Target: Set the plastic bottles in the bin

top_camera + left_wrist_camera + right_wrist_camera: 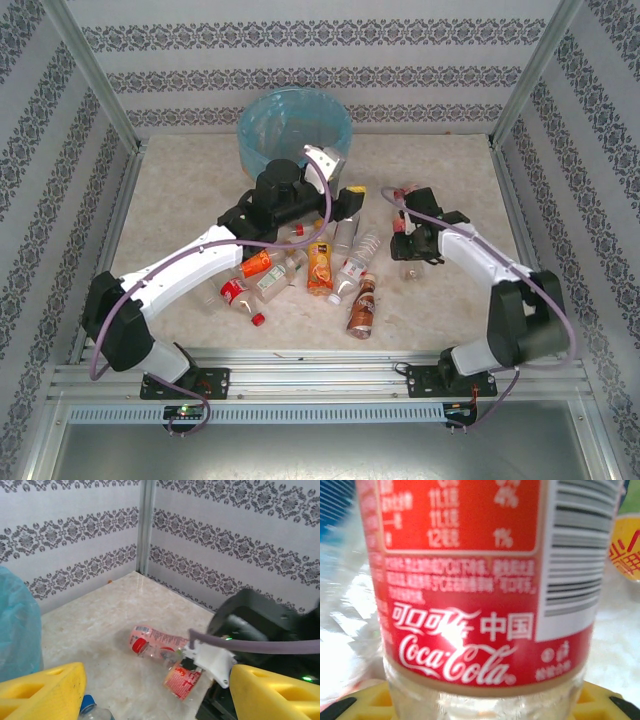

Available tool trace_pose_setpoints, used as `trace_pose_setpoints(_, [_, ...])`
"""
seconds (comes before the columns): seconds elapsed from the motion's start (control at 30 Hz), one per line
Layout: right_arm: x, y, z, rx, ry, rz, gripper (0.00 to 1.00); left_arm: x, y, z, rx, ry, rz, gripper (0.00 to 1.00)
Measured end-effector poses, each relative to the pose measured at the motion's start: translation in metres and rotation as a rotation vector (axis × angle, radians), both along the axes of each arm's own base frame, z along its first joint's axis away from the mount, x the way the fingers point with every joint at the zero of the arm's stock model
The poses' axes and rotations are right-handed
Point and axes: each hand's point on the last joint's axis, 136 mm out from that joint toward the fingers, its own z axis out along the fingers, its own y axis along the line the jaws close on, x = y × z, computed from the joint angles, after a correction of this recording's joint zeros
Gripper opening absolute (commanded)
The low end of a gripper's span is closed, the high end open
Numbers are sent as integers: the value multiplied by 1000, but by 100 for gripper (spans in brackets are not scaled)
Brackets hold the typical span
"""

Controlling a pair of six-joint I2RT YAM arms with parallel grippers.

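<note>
Pose: L gripper extended by bin, jaws apart | R gripper around Coke bottle, clamp unclear

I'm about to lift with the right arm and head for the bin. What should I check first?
1. Cola bottle sits inside the right gripper: ok.
2. Grip fully closed on it: cannot tell.
3. Left gripper open and empty: ok.
4. Way to the bin free: probably not ok, the left gripper sits in between, near the bin's front.
5. Bin upright, mouth open: ok.
6. Neighbouring bottle apart from the right gripper: cannot tell, it lies very close.
</note>
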Motion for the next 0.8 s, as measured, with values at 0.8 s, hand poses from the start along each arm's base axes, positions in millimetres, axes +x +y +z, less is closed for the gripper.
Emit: trace_pose_setpoints(0.8, [-45,83,139,358,-559,340,38,15,0,31,-185,126,-207,73])
